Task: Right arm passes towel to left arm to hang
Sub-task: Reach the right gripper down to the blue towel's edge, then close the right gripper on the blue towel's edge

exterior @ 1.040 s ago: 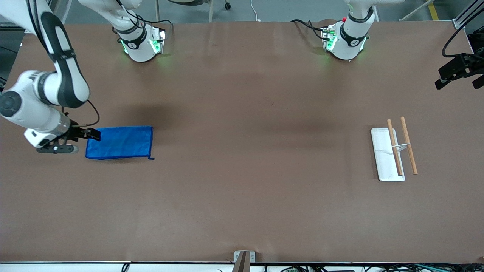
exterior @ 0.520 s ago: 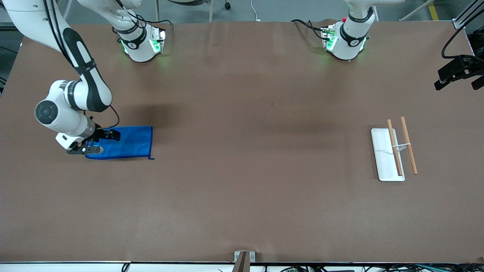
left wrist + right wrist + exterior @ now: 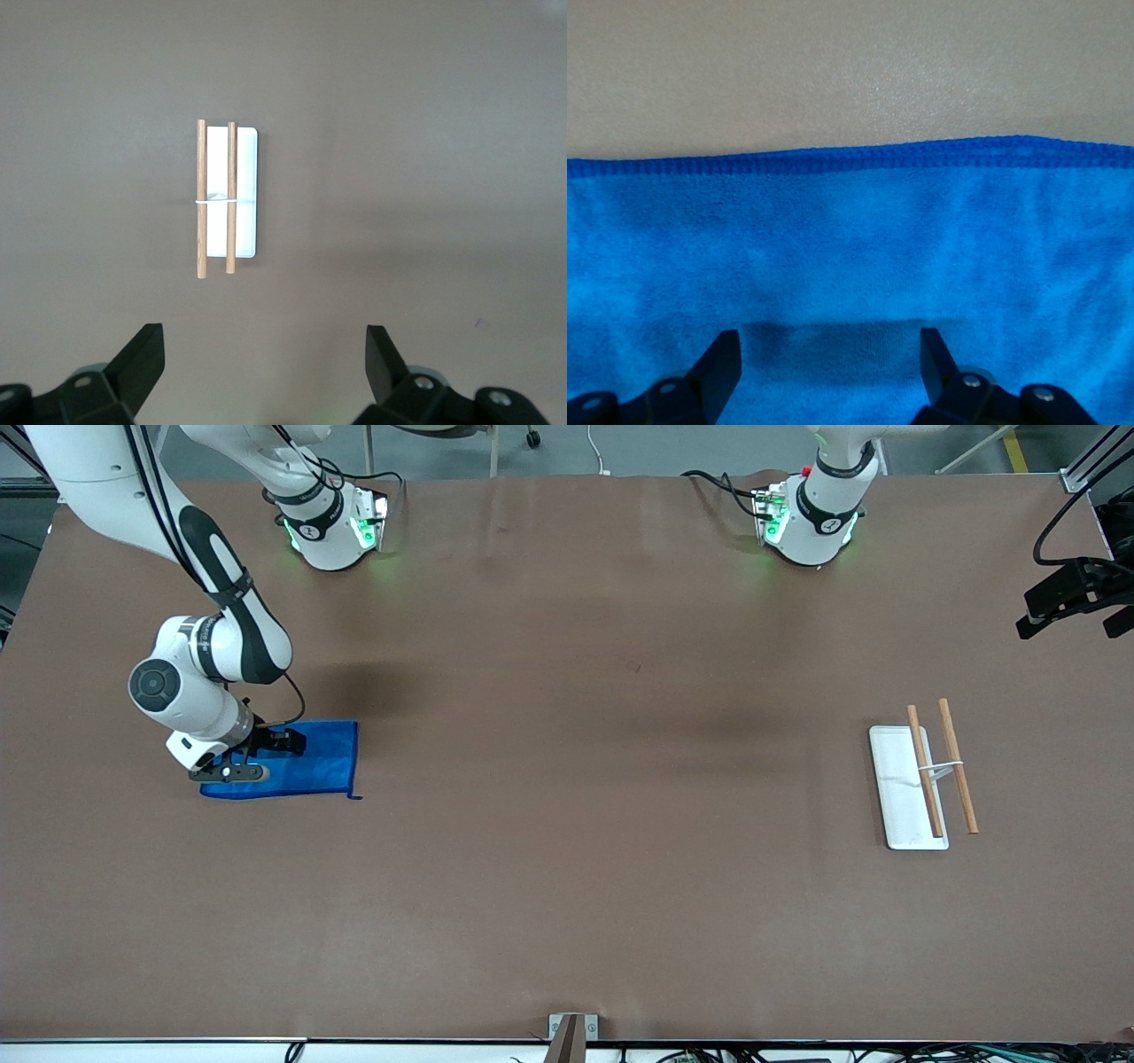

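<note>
The blue towel [image 3: 319, 766] lies flat on the brown table toward the right arm's end. My right gripper [image 3: 288, 741] is open and low over the part of the towel nearest the table's end. In the right wrist view its fingertips [image 3: 719, 354] straddle blue cloth [image 3: 850, 248], with the stitched edge just ahead; my right gripper [image 3: 828, 341] holds nothing. My left gripper [image 3: 1069, 618] waits high at the left arm's end of the table. In the left wrist view my left gripper [image 3: 263, 338] is open and empty, looking down on the tray.
A white flat tray [image 3: 895, 802] with two wooden rods [image 3: 925, 775] tied by a white band lies toward the left arm's end; it also shows in the left wrist view [image 3: 250, 168]. The two arm bases [image 3: 332, 527] stand along the table's edge farthest from the front camera.
My right arm has swung inward from the table's end, carrying its open gripper from the towel's end edge to over the cloth. The towel, tray and left gripper have not moved.
</note>
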Robot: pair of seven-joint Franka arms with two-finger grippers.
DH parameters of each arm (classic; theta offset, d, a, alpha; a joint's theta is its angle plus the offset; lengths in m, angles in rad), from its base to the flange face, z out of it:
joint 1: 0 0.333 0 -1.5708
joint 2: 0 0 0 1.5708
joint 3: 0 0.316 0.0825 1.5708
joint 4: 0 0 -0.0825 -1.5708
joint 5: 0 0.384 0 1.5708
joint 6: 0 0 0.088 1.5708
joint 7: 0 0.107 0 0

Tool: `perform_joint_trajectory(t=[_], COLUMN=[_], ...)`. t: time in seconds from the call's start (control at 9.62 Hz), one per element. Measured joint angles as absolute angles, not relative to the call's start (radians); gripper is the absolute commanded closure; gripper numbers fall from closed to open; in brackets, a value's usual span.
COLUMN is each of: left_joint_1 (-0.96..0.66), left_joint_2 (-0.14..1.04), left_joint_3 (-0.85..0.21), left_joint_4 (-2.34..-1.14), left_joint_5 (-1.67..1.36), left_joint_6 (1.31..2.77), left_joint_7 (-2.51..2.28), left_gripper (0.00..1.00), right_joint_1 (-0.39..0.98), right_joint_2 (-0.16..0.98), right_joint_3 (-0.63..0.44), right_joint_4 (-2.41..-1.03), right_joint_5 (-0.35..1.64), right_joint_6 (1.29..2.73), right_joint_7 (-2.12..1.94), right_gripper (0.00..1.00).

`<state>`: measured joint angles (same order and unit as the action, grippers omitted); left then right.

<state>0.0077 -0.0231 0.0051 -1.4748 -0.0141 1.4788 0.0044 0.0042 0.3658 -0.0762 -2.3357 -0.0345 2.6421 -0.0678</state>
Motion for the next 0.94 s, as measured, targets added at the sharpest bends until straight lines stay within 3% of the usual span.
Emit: perform_joint_trajectory(t=[0.1,0.21,0.62,0.94], left_joint_1=[0.008,0.008,0.008,0.007], left_joint_2=[-0.023,-0.023,-0.022,-0.018], left_joint_3=[0.005,0.005,0.005,0.002], left_joint_4=[-1.475,-1.475,-1.475,-1.476], left_joint_5=[-0.014,-0.014,-0.014,-0.014], left_joint_6=[1.479,1.479,1.479,1.479], left_joint_7=[0.004,0.004,0.004,0.005], left_gripper=[0.0,0.0,0.0,0.0], right_joint_1=[0.004,0.004,-0.019,-0.014], right_joint_2=[0.374,0.373,0.365,0.348], right_joint_3=[-0.076,-0.077,-0.077,-0.016], right_joint_4=[-2.351,-2.357,-2.349,-2.263], right_joint_5=[-0.034,-0.034,-0.032,0.035], right_joint_6=[2.672,2.686,2.664,2.453], right_joint_7=[-0.067,-0.066,-0.048,-0.017], right_gripper=[0.9,1.0,1.0,1.0])
